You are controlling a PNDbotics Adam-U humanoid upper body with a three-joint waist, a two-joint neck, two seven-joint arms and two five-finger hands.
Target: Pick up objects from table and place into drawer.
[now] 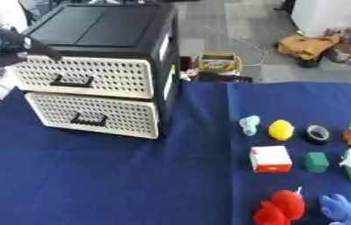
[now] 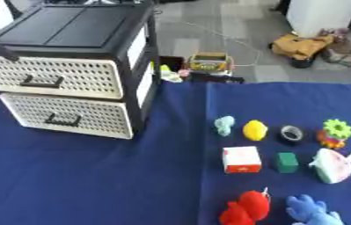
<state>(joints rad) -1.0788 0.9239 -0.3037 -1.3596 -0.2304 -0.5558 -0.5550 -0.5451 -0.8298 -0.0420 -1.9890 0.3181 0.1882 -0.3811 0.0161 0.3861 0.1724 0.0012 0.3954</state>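
A black cabinet (image 1: 101,26) stands at the back left of the blue table. Its two white perforated drawers, the top drawer (image 1: 82,75) and the bottom drawer (image 1: 93,115), are both closed. My left hand (image 1: 7,44) hovers at the far left, level with the top drawer's upper left corner and holding nothing I can see. On the right lie a teal figure (image 1: 249,124), a yellow lemon (image 1: 280,129), a black tape roll (image 1: 317,134), a colourful gear toy (image 2: 334,132), a white and red box (image 1: 270,158), a green cube (image 1: 315,161), a white and green toy (image 2: 332,165), a red toy (image 1: 282,207) and a blue plush (image 2: 310,210).
The blue cloth (image 1: 116,176) is bare in front of the cabinet. Past the table's far edge, on the grey floor, are a small colourful box (image 1: 219,62) and a yellow bag (image 1: 309,44).
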